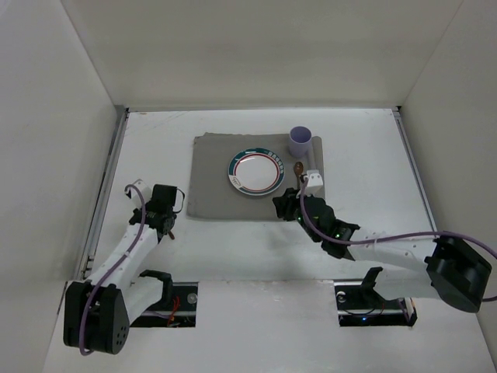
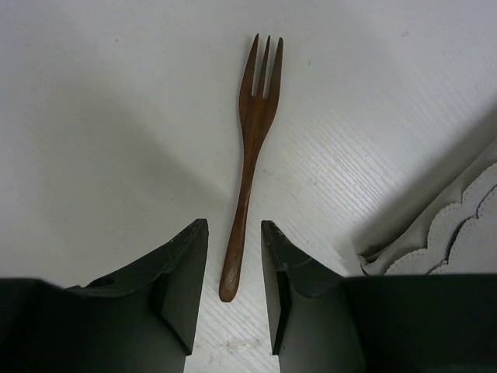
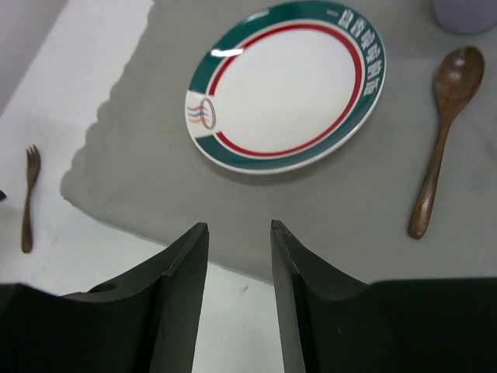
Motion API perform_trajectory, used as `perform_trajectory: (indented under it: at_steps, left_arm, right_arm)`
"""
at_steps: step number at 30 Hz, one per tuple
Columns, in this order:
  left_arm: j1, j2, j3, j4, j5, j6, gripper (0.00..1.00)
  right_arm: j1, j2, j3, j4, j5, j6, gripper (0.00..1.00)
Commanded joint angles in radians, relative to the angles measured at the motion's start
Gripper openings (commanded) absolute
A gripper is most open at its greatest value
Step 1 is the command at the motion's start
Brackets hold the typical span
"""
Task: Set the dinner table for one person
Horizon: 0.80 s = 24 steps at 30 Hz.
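Note:
The white dinner table [image 1: 373,179] holds a grey cloth mat [image 1: 213,183]. On the mat are a white plate [image 1: 255,172] with a green and red rim, a lilac cup [image 1: 300,141] and a wooden spoon [image 3: 443,140] to the right of the plate. A wooden fork [image 2: 252,148] lies on the bare table left of the mat, tines pointing away. My left gripper [image 2: 234,223] is open, low over the table, with the fork's handle end between its jaws, untouched. My right gripper [image 3: 239,225] is open and empty over the mat's near edge, in front of the plate [image 3: 287,81].
Metal rails run along the table's side edges, with white walls around. The mat's scalloped corner [image 2: 458,233] lies just right of the left gripper. The fork also shows far left in the right wrist view [image 3: 29,198].

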Motion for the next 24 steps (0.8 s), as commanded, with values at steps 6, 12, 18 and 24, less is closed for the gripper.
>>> perform_trajectory:
  at_steps: [6,12,18,24]
  left_arm:
    - [0.039,0.076,-0.043,0.124,0.077,0.066,0.29]
    - [0.054,0.12,-0.05,0.176,0.106,0.095,0.24]
    - [0.062,0.163,-0.072,0.19,0.115,0.081,0.2]
    - [0.069,0.157,-0.076,0.185,0.115,0.069,0.07]
  right_arm:
    - [0.008,0.074,0.063,0.016,-0.03,0.002,0.43]
    - [0.011,0.066,0.06,0.027,-0.031,-0.008,0.43]
    - [0.017,0.06,0.057,0.027,-0.03,-0.006,0.43]
    - [0.017,0.036,0.044,0.028,-0.025,-0.006,0.43]
